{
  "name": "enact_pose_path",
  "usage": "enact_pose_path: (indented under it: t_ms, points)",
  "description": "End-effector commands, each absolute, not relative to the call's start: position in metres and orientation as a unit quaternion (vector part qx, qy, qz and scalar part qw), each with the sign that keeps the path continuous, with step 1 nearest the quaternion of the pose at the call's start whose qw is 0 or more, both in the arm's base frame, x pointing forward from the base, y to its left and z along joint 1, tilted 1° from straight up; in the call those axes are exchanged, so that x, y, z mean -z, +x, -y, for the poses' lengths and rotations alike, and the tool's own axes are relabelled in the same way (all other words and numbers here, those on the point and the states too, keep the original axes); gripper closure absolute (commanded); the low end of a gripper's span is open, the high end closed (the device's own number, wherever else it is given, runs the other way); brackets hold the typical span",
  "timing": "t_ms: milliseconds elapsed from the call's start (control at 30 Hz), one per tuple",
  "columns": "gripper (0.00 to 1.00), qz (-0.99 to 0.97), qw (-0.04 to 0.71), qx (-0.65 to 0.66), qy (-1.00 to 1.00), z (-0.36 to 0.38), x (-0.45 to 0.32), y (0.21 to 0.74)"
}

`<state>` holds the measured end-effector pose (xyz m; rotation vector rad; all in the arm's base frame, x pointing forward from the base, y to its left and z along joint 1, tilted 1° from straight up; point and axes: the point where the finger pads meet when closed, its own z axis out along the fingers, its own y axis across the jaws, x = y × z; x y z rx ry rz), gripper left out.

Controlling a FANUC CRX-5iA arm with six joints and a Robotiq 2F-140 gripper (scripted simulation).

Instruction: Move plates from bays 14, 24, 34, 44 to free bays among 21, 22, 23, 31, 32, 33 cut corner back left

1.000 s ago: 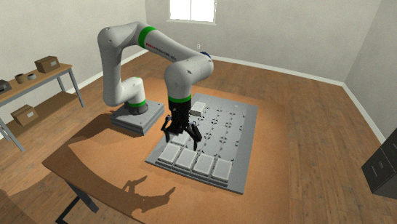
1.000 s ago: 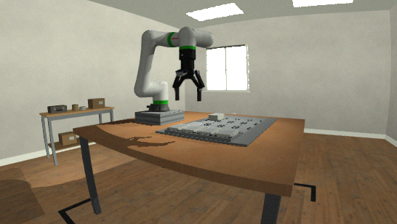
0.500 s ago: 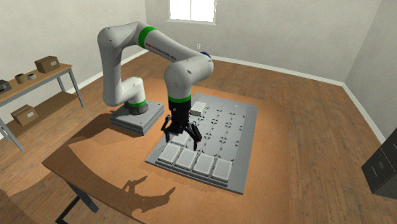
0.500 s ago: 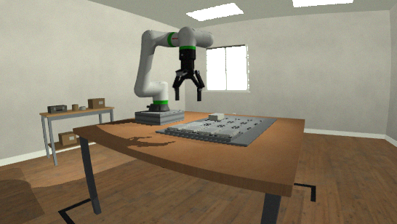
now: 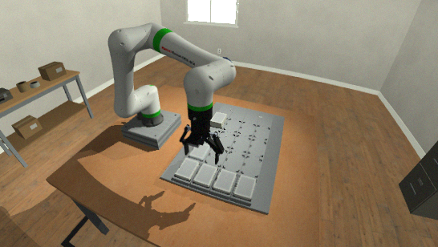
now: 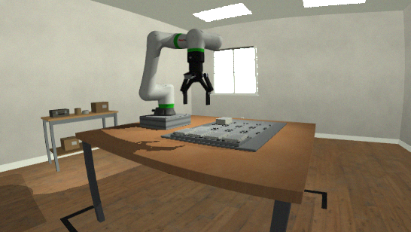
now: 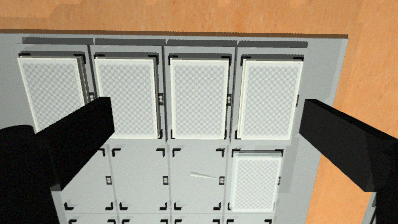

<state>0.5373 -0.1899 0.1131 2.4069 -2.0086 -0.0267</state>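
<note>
Four sealed white plates lie in the raised column 4 along the deck's near edge in the top view: bay 14 [image 5: 187, 169], bay 24 [image 5: 205, 175], bay 34 [image 5: 225, 181], bay 44 [image 5: 245, 187]. In the wrist view they run along the top: bay 44, bay 34, bay 24, bay 14. Another plate sits in bay 13 [image 7: 256, 180]. The deep-well block [image 5: 218, 119] stands in bay 11. My gripper [image 5: 201, 152] [image 6: 196, 101] is open and empty, high above the deck, over rows 1 and 2 near columns 3 and 4 [image 7: 207, 117].
The bays of column 3 beside the bay 13 plate [image 7: 140, 177] hold nothing but a thin white sliver in bay 23. The arm's base pedestal [image 5: 150, 128] stands beside the grey deck [image 6: 229, 133]. A side table with boxes [image 5: 36, 86] is off to the left, and a filing cabinet [image 5: 421, 188] at the right.
</note>
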Motion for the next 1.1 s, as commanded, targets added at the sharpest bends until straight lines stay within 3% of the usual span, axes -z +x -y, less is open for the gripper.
enact_pose_path:
  t_ms: [0,1067]
  points:
    - [0.0,0.641,0.003,0.007,0.768,0.175,-0.113,0.535]
    - [0.0,0.641,0.003,0.007,0.768,0.065,-0.104,0.515]
